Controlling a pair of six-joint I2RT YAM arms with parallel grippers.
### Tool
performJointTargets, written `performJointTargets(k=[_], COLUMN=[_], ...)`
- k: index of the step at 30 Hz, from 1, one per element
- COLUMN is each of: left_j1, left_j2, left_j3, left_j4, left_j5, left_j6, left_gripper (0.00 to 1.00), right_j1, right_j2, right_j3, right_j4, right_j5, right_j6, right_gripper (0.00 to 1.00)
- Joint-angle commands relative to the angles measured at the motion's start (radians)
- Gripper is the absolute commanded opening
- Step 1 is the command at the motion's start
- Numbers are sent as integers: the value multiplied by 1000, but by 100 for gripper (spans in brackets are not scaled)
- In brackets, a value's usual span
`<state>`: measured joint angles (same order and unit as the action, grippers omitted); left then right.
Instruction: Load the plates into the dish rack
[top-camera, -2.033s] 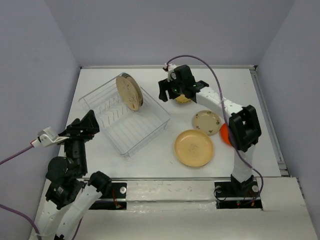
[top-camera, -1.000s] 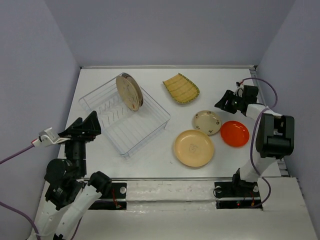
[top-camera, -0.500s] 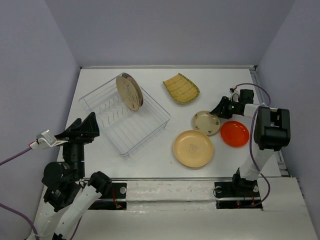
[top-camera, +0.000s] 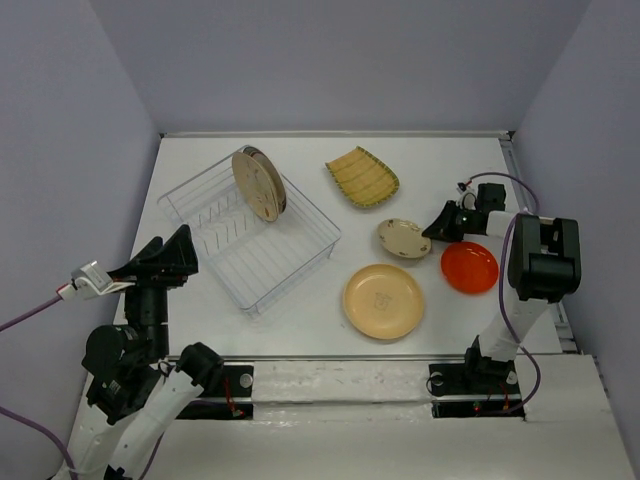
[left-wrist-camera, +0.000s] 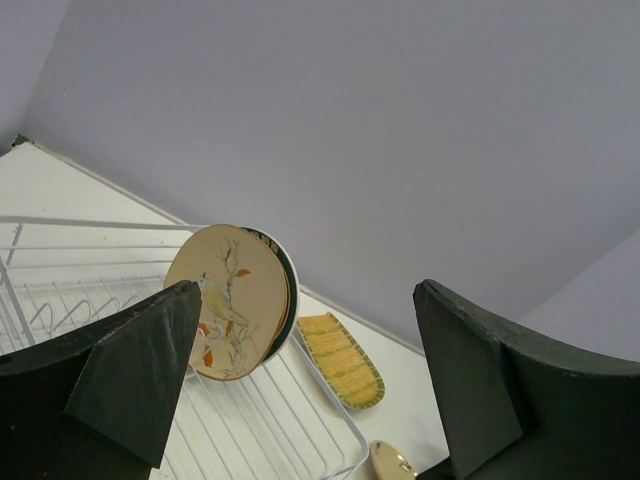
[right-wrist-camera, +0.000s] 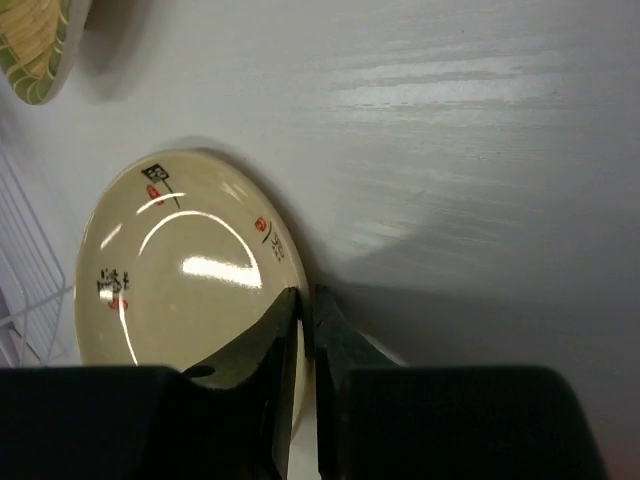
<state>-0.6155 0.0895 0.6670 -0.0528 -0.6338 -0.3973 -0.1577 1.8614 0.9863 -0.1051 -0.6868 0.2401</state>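
While the left claw (top-camera: 168, 246) is held spread, the rim of the small cream plate (right-wrist-camera: 180, 290) is pinched by the right claw (right-wrist-camera: 305, 298).

Two upright plates (top-camera: 259, 184) block the far end of the dish rack (top-camera: 300, 250); its nearer slots stand free. The right tool (top-camera: 432, 233) is to the right of the small cream plate (top-camera: 403, 240) and behind the orange plate (top-camera: 470, 267). Bare tabletop (top-camera: 315, 292) lies between the rack and the tan plate (top-camera: 383, 300).

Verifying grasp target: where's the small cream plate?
Top view, right of centre: small cream plate, between yellow ribbed plate and large tan plate, right gripper on its rim.
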Motion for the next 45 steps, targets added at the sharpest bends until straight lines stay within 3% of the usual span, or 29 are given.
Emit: performJointTargets(k=[1,4,10,12,17,18,20,22,25,28,30,33,37,45], left_j1=[-4,-4,-4,-3,3,6,11,19,26,30,30,30,30,28], left_j2=[-7,-4,6,9,16,18,16,10,6,4,1,-13,-25,-36], left_j3=[-4,-3,-3,-3,-1,0,5,6,9,11,14,16,17,19], left_j4=[47,45,45,45,47,45,44,41,36,27,22,18,11,7], left_j5=[-27,-27,-26,-24,-26,-33,-55,-75,-113,-135,-155,-173,-182,-191], left_j6=[18,20,20,18,20,20,18,12,5,2,-2,-6,-8,-6], left_gripper=[99,99,99,99,99,99,99,99,99,99,99,99,99,99], right_j1=[1,1,38,142,492,620,824,944,1100,1179,1208,1251,1270,1270], right_j2=[-59,-102,-348,-464,-585,-588,-541,-423,-257,-14,158,340,534,634], right_j3=[9,28,51,71,247,276,390,487,705,944,1128,1271,1543,1543], right_j4=[-35,-33,-37,-67,-168,-171,-169,-154,-79,-1,37,168,244,337], right_j5=[116,185,373,484,952,1018,1240,1428,1597,1680,1716,1731,1753,1728], right_j6=[-1,13,79,90,103,100,70,6,-127,-289,-362,-531,-714,-780], right_gripper=[8,7,7,7,7,7,7,7,7,7,7,7,7,7])
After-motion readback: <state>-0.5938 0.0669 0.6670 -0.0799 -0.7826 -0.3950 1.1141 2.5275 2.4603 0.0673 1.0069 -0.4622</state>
